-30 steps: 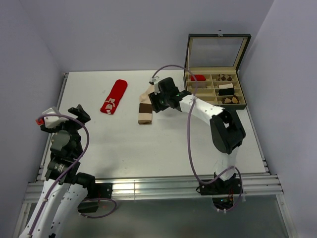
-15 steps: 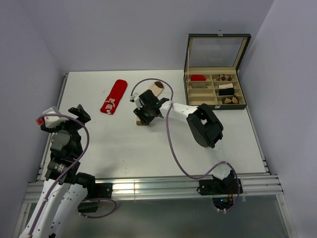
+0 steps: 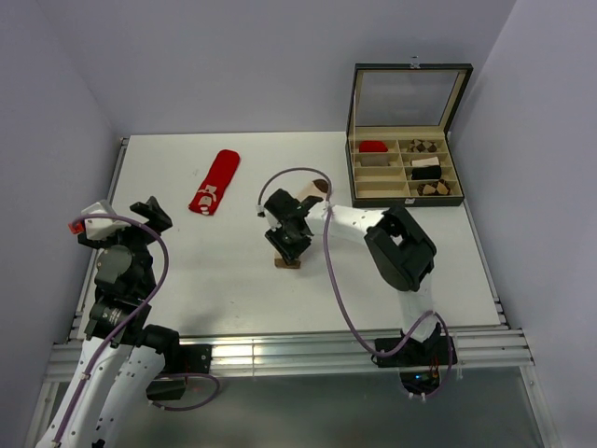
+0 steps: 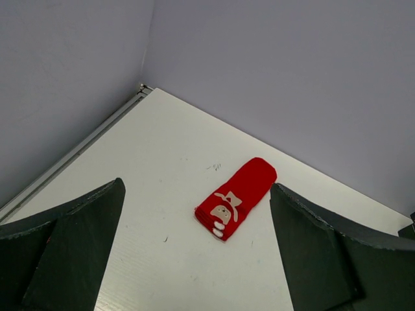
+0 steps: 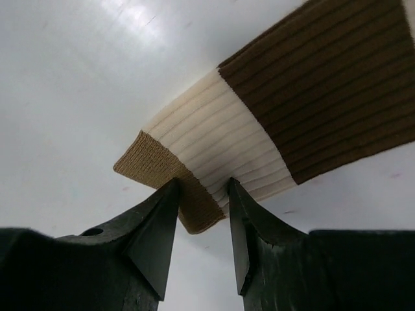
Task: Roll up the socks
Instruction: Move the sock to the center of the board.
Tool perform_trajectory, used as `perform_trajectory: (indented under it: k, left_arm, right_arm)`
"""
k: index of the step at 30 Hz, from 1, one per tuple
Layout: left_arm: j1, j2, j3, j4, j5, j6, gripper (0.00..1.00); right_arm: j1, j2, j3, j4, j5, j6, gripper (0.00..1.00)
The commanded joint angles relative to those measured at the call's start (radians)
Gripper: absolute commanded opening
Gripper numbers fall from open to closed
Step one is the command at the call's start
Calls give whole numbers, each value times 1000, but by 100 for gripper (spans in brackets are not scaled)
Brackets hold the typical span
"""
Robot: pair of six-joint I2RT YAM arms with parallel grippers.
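Right end effector (image 5: 202,186) pinches the tan band of the cream sock (image 5: 259,123), flat on the tabletop (image 5: 78,97). Left end effector (image 4: 198,186) gapes open, red sock (image 4: 237,197) well ahead.

Bare table (image 3: 205,271) lies open between left gripper (image 3: 151,213) and red sock (image 3: 215,182). Right arm (image 3: 359,217) crosses the centre. Open-lidded box (image 3: 406,168) occupies the far right corner. Walls (image 3: 233,65) bound three sides.

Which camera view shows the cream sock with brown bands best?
The right wrist view: the cream sock is seen close, ribbing clear, its tan band end lying between the jaws. In the top external view the right arm covers most of it; only its ends show. The left wrist view does not show it.
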Motion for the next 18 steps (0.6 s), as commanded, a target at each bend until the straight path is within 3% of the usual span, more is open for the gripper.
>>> perform_trajectory:
  k: [1,7,10,14,18]
  left_arm:
    - [6,4,3,7,21,1,100]
    - [6,-1,0,7,21,1,99]
    - [6,-1,0,4,22,2,99]
    - [6,-3,0,2,21,1,100]
    - [6,-1,-1,4,24,2,100]
  right_arm:
    - [55,-37,13,-150,-106,131,44]
    - [147,29,162,-112,-190,243,44]
    - [161,40,228,-92,-131,240,45]
    - [144,-11,266,-71,-13,211,46]
    - [44,-64,193,-9,32,199,46]
